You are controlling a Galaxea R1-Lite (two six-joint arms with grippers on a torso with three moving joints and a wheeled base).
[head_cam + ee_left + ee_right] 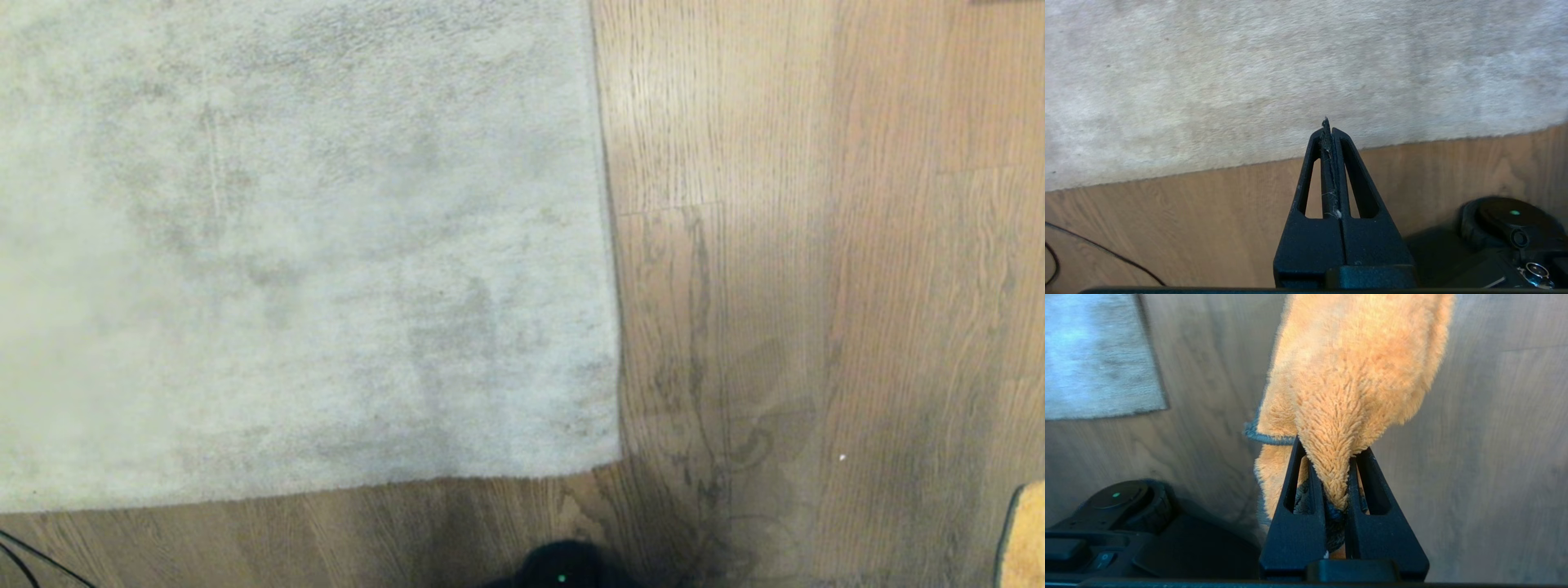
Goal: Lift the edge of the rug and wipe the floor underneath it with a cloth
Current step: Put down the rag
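On my left, the pale grey-beige short-pile rug (302, 245) lies flat, its straight bound rug edge (608, 245) meeting brown wood-grain floor (816, 286). My left gripper (1329, 126), tapered black fingers pressed together and empty, hovers over the near border. Only the right wrist view shows my right gripper (1331, 457) pinching the fuzzy orange-yellow cloth (1355, 375); the head view catches just its corner.
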